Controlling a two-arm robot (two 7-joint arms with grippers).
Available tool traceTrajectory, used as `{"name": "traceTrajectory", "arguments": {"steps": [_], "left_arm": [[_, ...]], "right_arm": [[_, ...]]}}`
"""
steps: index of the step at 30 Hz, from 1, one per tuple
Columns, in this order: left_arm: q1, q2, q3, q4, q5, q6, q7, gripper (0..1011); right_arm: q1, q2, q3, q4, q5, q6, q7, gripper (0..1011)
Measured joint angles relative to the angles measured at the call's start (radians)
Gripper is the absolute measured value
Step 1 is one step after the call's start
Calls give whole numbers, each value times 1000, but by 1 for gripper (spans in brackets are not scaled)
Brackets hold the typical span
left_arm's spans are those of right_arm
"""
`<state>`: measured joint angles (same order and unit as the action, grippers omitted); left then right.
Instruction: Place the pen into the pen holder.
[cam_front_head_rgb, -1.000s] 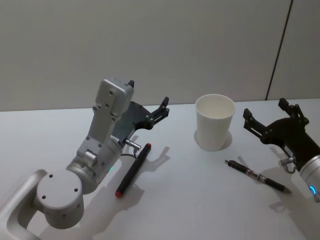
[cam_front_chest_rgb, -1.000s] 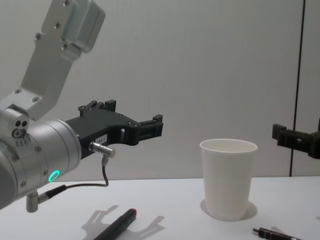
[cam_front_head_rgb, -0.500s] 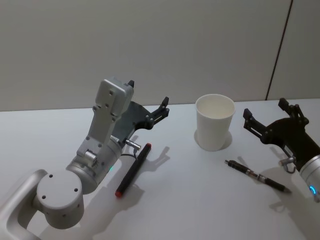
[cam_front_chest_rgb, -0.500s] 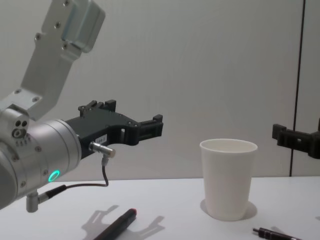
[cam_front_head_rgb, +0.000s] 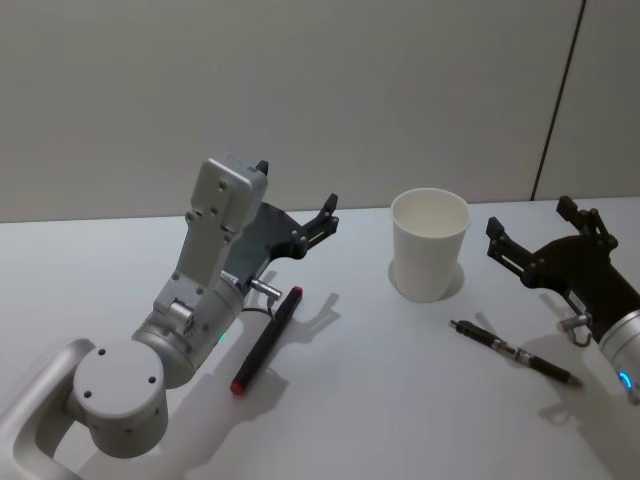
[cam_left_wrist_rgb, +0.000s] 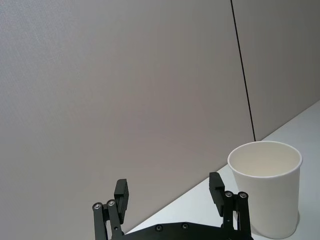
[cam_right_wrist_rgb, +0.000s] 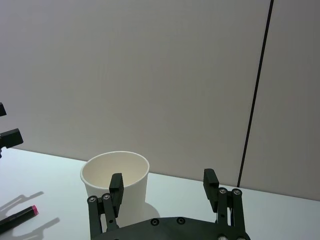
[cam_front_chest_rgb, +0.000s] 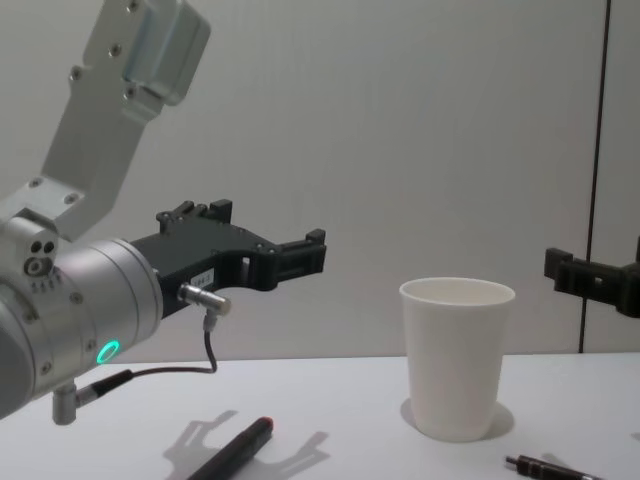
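Cup, head view: white paper cup (cam_front_head_rgb: 430, 245) stands upright on the table (cam_front_head_rgb: 400, 420), far middle, mouth up.
Marker, head view: black marker (cam_front_head_rgb: 267, 338) lies flat beside the left arm (cam_front_head_rgb: 190, 310). Its long axis runs near to far, red end nearest the robot.
Pen, head view: slim black pen (cam_front_head_rgb: 515, 352) lies flat and slantwise, one end toward the cup, apart from it.
Left tool, head view: left tool (cam_front_head_rgb: 297, 187) is raised over the marker's far end, fingers wide apart, empty.
Right tool, head view: right tool (cam_front_head_rgb: 530, 217) is right of the cup, spread wide, empty.
Left wrist view: cup (cam_left_wrist_rgb: 267, 200) stands beyond the spread fingers.
Right wrist view: marker's red end (cam_right_wrist_rgb: 20, 214) lies off to one side of the cup.
Chest view: side-on, the cup (cam_front_chest_rgb: 457, 365) tapers toward its base.
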<state>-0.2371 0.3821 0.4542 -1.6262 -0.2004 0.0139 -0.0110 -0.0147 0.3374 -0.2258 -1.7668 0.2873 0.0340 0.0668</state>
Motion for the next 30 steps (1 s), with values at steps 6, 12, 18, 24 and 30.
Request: {"name": "traceTrajectory", "arguments": {"steps": [6,12,18,24,30], "left_arm": [[0,0,0,0,0,0,0,1001],[0,0,0,0,0,0,0,1001],[0,0,0,0,0,0,0,1001],[0,0,0,0,0,0,0,1001],[0,0,0,0,0,0,0,1001]], "right_arm": [[0,0,0,0,0,0,0,1001],[0,0,0,0,0,0,0,1001],[0,0,0,0,0,0,0,1001],[0,0,0,0,0,0,0,1001],[0,0,0,0,0,0,0,1001]]}}
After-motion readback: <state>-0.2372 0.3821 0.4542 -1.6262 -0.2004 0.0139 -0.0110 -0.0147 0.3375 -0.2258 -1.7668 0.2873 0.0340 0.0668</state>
